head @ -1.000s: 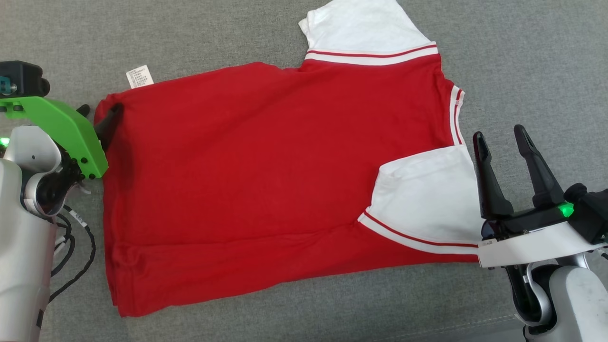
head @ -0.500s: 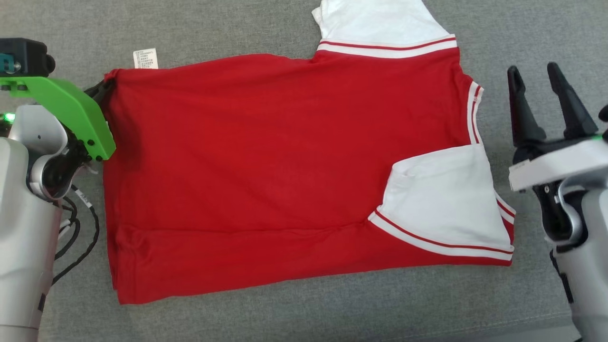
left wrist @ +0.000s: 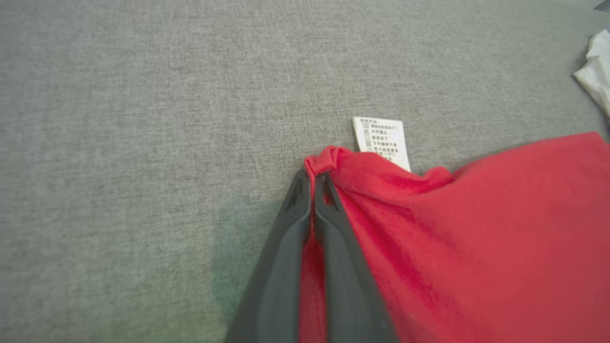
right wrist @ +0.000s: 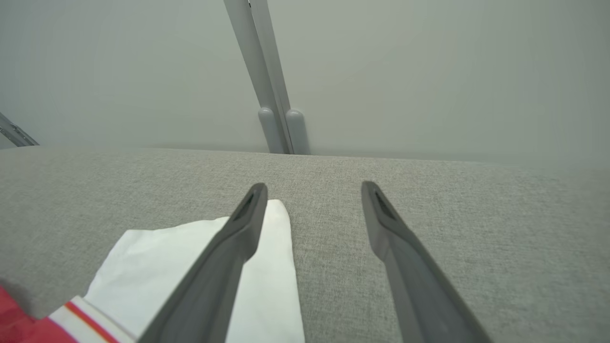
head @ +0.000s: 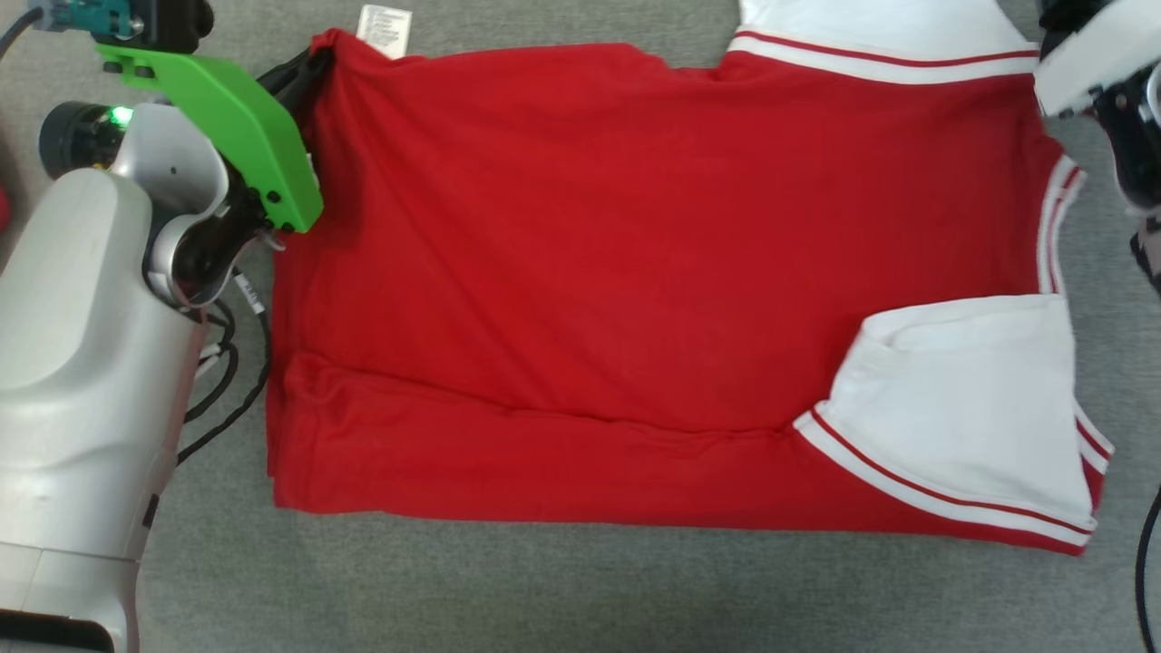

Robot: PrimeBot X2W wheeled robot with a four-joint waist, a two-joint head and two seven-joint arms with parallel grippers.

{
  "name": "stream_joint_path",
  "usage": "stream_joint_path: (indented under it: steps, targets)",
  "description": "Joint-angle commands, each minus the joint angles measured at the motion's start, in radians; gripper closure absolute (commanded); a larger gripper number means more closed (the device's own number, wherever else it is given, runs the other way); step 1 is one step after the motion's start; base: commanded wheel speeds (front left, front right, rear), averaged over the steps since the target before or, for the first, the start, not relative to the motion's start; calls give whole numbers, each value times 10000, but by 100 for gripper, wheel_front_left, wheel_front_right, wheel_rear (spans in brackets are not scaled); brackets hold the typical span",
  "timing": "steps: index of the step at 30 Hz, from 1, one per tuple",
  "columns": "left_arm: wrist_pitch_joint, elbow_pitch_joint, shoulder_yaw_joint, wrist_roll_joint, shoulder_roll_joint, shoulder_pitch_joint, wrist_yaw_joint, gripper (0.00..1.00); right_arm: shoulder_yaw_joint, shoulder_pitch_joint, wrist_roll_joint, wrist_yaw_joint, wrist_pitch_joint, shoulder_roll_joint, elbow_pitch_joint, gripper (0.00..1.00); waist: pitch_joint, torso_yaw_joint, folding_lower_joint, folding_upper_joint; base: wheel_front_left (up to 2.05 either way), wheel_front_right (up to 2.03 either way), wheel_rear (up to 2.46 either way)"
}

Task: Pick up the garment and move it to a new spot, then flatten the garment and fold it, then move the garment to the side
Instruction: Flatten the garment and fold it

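Red garment (head: 635,272) flat on grey table (head: 544,589). Left pincer (left wrist: 312,181) pinching its hem corner beside care label (left wrist: 381,143), probably to lift for folding. Right pincer (right wrist: 312,190) spread above white sleeve (right wrist: 190,252), nothing held.

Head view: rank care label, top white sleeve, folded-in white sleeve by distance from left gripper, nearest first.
1. Care label, just right of the left gripper.
2. Top white sleeve, upper right.
3. Folded-in white sleeve, lower right.
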Motion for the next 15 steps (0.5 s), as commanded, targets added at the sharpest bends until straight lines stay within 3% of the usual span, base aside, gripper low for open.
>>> stream_joint_path:
  steps: [1, 15]
  targets:
    - [-47, 154, -158, -124, -99, -116, 24, 100, 327, -403, 164, -15, 261, -119, 291, 0, 494, 530, -1, -1, 0, 0, 0]
    - [-631, 817, -1017, -806, -82, -591, 91, 100, 2872, -2848, 1635, -15, 2867, -868, 2049, 0, 796, 898, -1, -1, 0, 0, 0]
